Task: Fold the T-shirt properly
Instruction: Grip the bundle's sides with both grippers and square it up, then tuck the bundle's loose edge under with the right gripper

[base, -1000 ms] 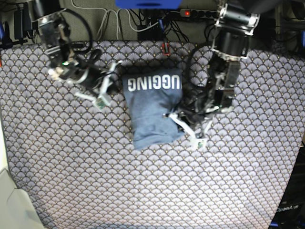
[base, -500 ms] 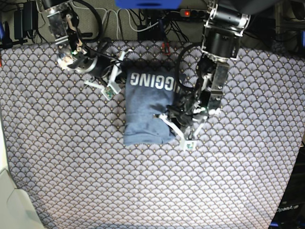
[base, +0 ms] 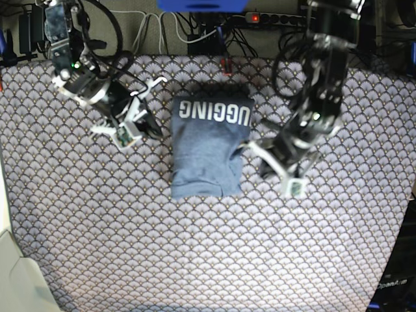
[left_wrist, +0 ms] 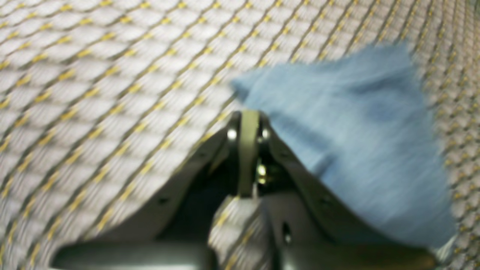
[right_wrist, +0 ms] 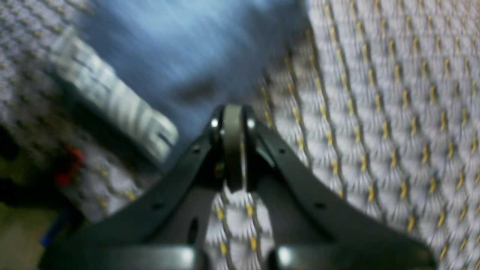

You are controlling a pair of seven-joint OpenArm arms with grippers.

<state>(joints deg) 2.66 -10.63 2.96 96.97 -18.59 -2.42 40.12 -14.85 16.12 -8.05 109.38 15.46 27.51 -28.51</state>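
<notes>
The folded T-shirt (base: 208, 146) is lying between 2 empty, closed grippers: left gripper (base: 276, 168) raised clear of it, right gripper (base: 133, 120) slightly farther off.

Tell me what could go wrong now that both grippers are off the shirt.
The T-shirt lies folded but lumpy, its lower edge rounded; it may loosen or spring open if left as is. The left gripper is well above the table, clear of the shirt. The right gripper is clear, off to the side above the tablecloth.
</notes>
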